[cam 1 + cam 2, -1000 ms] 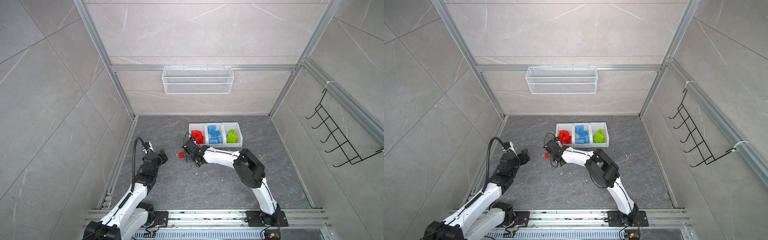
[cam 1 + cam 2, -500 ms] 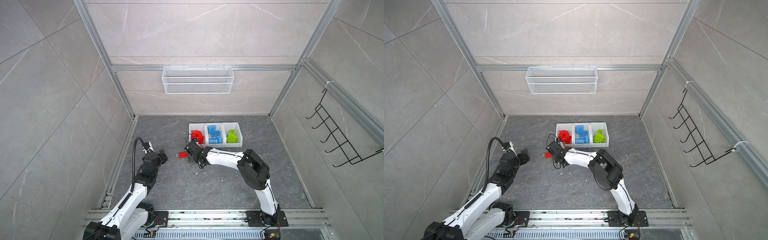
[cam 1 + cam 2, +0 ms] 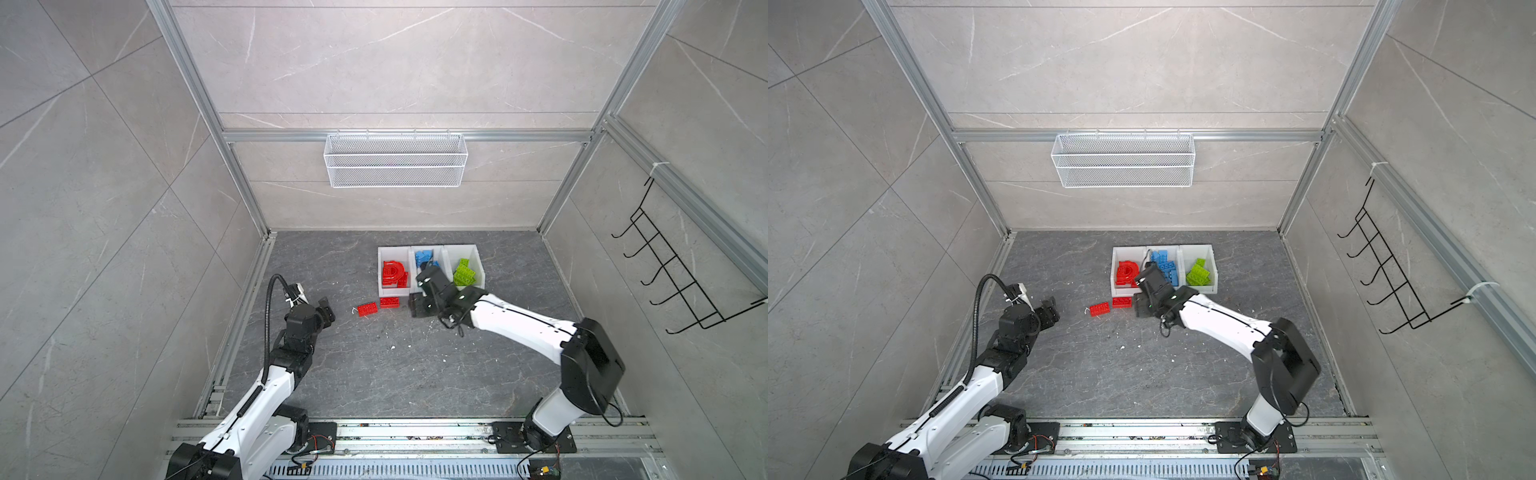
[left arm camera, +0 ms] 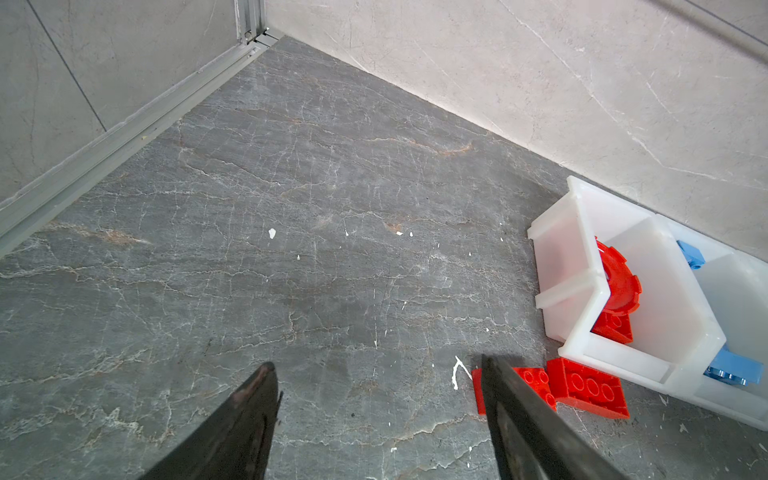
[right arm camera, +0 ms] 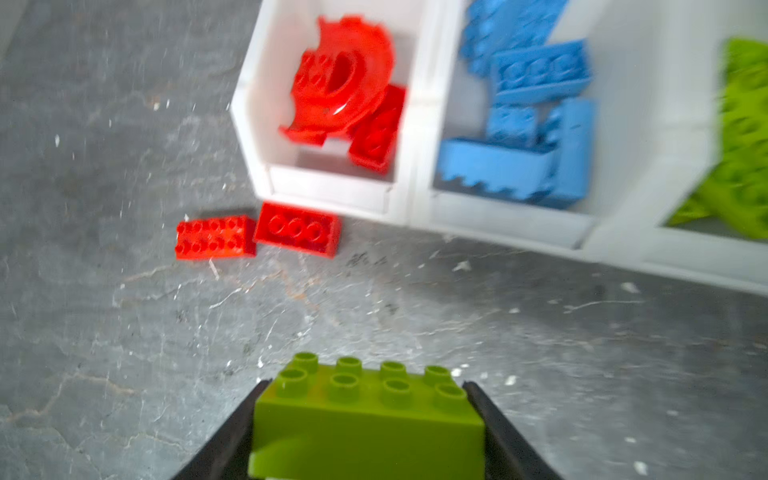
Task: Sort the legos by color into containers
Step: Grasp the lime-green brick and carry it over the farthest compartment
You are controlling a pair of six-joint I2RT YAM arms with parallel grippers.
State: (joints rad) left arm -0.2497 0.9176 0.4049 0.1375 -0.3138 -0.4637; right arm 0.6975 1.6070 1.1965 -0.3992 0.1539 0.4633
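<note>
The right fingers [image 5: 496, 428] are clamped on a green brick [image 5: 365, 411], one finger at each short end, studs toward the bins. The brick fills the whole gap btw. them. It hangs above the bench [image 5: 124, 332], in front of the bins [image 5: 409, 199] and apart from them. This wrist view is blurred, esp. at the green side.

The left fingers [image 4: 237, 424] stand partly apart w/ nothing btw. them, only bare bench below. They are near the loose red bricks, not touching.

The bins are three white ones joined in a row near the back wall. The left bin [image 3: 392, 253] has red pieces incl. an arch [image 5: 345, 79]. The middle bin [image 3: 438, 254] has blue bricks [image 5: 540, 75]. The right bin [image 3: 459, 251] has green bricks [image 3: 464, 272].

Two red bricks lie outside on the bench. One [image 3: 389, 302] is just in front of the left bin's front wall, hollow side up. The other [image 3: 368, 308] is just beside it, studs up, toward the left fingers.

In the way: the right arm [image 3: 519, 324] reaches w/ its black wrist over the front of the middle bin in both top views and hides some blue bricks and the held brick. In the left wrist view one finger covers part of the studs-up red brick. White crumbs [image 3: 391, 347] dot the bench. A wire basket [image 3: 395, 160] hangs on the back wall, and a hook rack [image 3: 673, 274] on the right wall, both well apart.
</note>
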